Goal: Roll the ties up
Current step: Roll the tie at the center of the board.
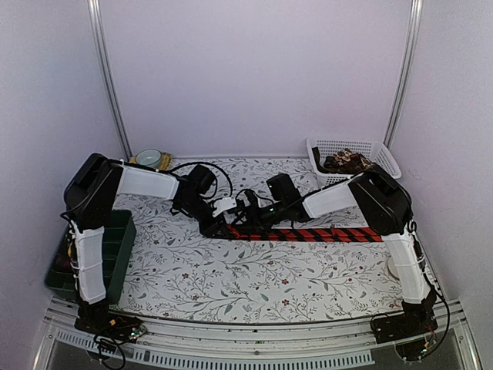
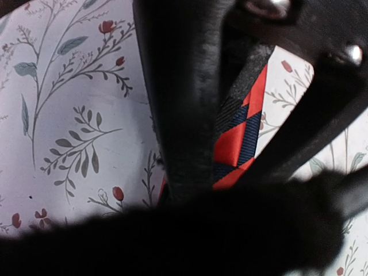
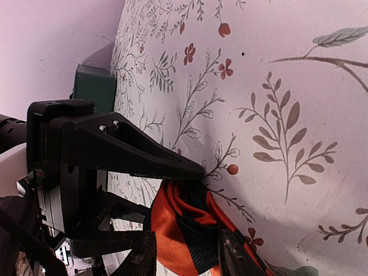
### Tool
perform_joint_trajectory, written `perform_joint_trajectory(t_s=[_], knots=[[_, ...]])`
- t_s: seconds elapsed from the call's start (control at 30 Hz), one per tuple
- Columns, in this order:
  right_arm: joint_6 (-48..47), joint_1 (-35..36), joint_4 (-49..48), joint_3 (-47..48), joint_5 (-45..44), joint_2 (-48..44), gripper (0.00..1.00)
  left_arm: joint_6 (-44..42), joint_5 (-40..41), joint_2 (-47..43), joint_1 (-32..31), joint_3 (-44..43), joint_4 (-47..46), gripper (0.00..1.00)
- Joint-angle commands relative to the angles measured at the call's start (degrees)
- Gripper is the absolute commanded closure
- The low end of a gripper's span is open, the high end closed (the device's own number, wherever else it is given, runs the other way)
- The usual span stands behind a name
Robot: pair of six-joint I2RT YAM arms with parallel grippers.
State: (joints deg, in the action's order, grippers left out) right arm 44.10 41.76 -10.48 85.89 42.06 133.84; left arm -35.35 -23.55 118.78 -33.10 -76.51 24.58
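The red tie with black stripes (image 1: 323,234) lies flat across the middle of the floral tablecloth, its left end rolled into a small coil (image 3: 195,230). My right gripper (image 3: 184,253) holds that coil, one finger on each side. My left gripper (image 1: 223,225) meets it from the left. In the right wrist view its jaws stand somewhat apart, and the upper fingertip (image 3: 195,168) touches the top of the coil. The left wrist view shows a strip of the tie (image 2: 238,144) between black fingers. A dark blur hides my own left jaws there.
A white basket (image 1: 381,150) at the back right holds brown-patterned ties (image 1: 347,162). A green bin (image 1: 115,231) stands at the table's left edge, beside the left arm. A small round dish (image 1: 149,158) sits at the back left.
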Motion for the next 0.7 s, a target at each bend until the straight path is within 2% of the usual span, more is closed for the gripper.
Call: perform_joint_trajectory(t_s=[0.0, 0.2, 0.37, 0.67], knots=[[-0.3, 0.9, 3.1, 0.0, -0.5, -7.9, 0.63, 0.5, 1.6, 0.6, -0.1, 0.3, 0.0, 0.55], [-0.2, 0.9, 2.8, 0.0, -0.2, -8.4, 0.62, 0.1, 1.3, 0.1, -0.2, 0.9, 0.7, 0.55], [-0.6, 0.9, 2.6, 0.0, -0.3, -9.3, 0.56, 0.3, 2.0, -1.2, -0.2, 1.8, 0.9, 0.55], [-1.2, 0.9, -0.6, -2.4, -2.1, -13.0, 0.55, 0.9, 2.2, -2.2, -0.5, 2.7, 0.9, 0.55]])
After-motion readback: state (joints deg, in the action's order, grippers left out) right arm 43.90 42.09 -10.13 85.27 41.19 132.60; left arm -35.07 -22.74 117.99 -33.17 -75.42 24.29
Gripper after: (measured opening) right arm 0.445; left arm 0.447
